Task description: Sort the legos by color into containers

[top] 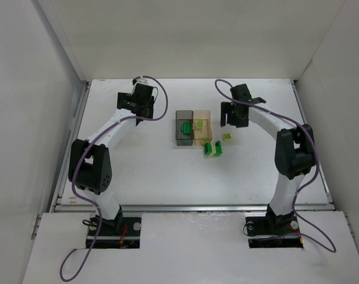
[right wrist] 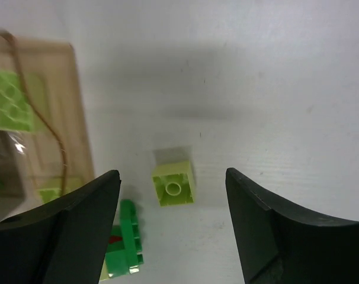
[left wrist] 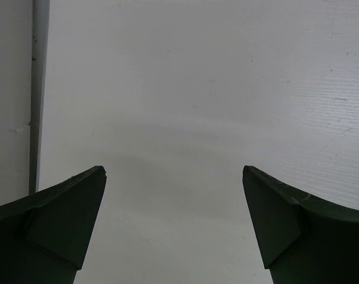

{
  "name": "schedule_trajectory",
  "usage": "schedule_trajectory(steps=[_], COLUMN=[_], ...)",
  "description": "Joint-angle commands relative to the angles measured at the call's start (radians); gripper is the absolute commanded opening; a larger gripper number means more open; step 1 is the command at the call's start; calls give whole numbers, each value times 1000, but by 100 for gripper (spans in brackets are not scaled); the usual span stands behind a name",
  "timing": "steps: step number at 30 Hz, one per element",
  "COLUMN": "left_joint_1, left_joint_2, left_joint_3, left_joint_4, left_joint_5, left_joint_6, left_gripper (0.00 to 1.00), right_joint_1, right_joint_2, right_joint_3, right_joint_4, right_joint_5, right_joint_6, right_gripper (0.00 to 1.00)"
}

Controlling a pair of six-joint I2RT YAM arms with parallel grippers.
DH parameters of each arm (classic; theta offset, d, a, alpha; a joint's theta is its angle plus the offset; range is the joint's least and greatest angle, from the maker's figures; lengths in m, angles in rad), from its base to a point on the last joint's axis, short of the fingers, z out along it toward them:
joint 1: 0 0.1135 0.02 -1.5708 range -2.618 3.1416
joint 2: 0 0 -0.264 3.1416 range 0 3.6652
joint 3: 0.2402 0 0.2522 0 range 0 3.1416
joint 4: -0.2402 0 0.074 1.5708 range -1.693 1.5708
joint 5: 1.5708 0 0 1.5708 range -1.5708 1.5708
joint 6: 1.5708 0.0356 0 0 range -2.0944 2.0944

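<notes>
The grey bin [top: 184, 139] and the amber bin [top: 204, 138] sat joined side by side near mid-table, with the grey one at 9 o'clock of the amber. One green brick [top: 185, 126] lay inside the grey bin, and one pale brick [top: 199, 123] lay inside the amber bin towards its far end.

Outside the bins, at 5 o'clock of the amber bin and just beside its near corner, a green pair [top: 212, 148] of bricks stood close together on the table [top: 138, 171]. A loose pale brick [top: 227, 136] lay at 2 o'clock of that pair, near it but not touching, and at 4 o'clock of the amber bin.

In the right wrist view this loose pale brick showed its underside, with a single round tube in the middle. One green piece was at 7 o'clock of it, and the amber bin's wall was at 10 o'clock. A second pale shape showed through that wall, but whether it lay inside the bin could not be told.

The right gripper [right wrist: 172, 171] was at 12 o'clock of the loose pale brick in the top view. Its jaws were spread wide and held nothing. The brick showed in the gap between the fingers and touched neither.

The left gripper [left wrist: 173, 171] was at 10 o'clock of the bins, well apart from them. Its jaws were also spread wide and empty, with only bare table between them.
</notes>
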Motion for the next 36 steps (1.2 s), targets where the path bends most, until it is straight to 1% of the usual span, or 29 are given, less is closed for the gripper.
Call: schedule_trajectory(steps=[1, 2, 8, 11, 13, 15, 18, 21, 22, 24, 25, 26, 30, 31, 32, 33, 35, 36], left_joint_1=[3, 3, 3, 3, 3, 3, 3, 3, 3, 3, 3, 3, 3, 3, 3, 3, 3, 3], left_joint_2=[-8, -8, 3, 12, 12, 22, 22, 22, 22, 12, 12, 12, 12, 12, 12, 12, 12, 12], left_joint_3=[-3, -3, 6, 15, 15, 24, 34, 34, 34, 34, 34, 34, 34, 34, 34, 43, 43, 43], left_joint_4=[25, 25, 25, 14, 14, 14, 14, 14, 14, 14, 14, 14, 5, 5, 5, 5, 5, 5], left_joint_5=[-14, -3, -22, 1, 1, 1, 10, 10, 10, 10, 10, 10, 46, 46, 61, 76, 87, 87], left_joint_6=[-4, -13, -13, -22, -22, -31, -31, -31, -31, -31, -31, -31, -31, -31, -31, -31, -31, -22], left_gripper=[100, 100, 100, 100, 100, 100, 100, 100, 100, 100, 100, 100, 100, 100, 100, 100, 100, 100], right_joint_1=[24, 24, 24, 24, 24, 24, 33, 33, 33, 33, 33, 33, 43, 53, 66, 106, 145, 160], right_joint_2=[-6, 4, 72, 86, 96, 96, 106, 127, 127, 127, 115, 98, -52, -116, -141, -158, -149, -126], right_joint_3=[-26, -35, -59, -69, -91, -100, -86, -62, -62, -40, -40, -40, -17, -17, -17, -17, 9, 32], right_joint_4=[-37, -25, 9, 30, 41, 50, 41, 15, 3, -12, -22, -22, 21, 44, 99, 124, 155, 134], right_joint_5=[20, 20, 30, 30, 21, 20, 30, 30, 30, 52, 71, 94, 103, 103, 91, 91, 57, 47], right_joint_6=[-52, -52, -63, -54, -43, -43, -43, -43, -43, -43, -15, -15, 46, 46, 46, 46, 8, 8], right_gripper=[78, 79, 79, 75, 70, 70, 67, 54, 39, 13, 3, 0, 0, 0, 0, 0, 0, 0])
